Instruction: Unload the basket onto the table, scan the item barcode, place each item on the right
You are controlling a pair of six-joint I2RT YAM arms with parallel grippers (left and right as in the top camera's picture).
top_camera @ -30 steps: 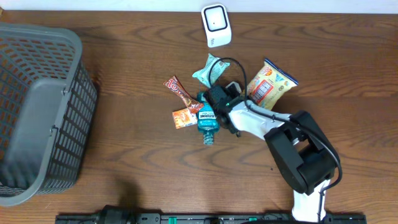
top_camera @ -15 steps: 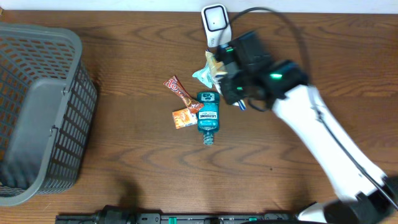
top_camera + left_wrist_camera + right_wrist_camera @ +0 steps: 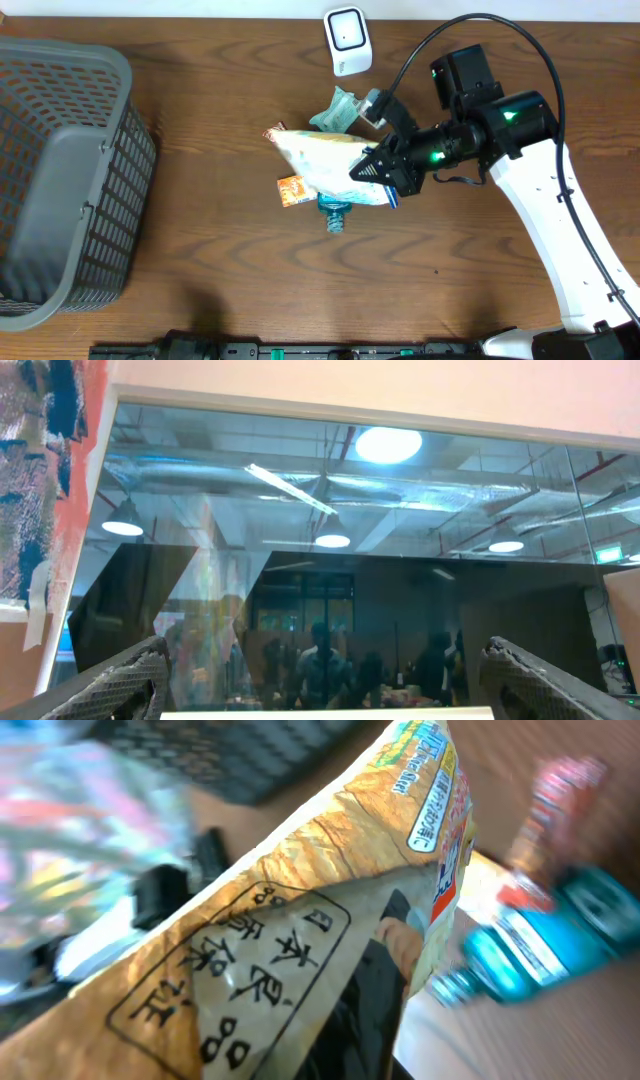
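The pale yellow foil snack bag was clamped tight in the right gripper, stretched leftward from the jaws, well short of the white boxy scanner.

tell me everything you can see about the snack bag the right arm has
The snack bag is a crinkly, foil-looking pouch, pale gold with black characters in a rounded box and blue and orange print at one edge. The right gripper pinches its end, holding it sideways over the teal bottle, hiding most of it.
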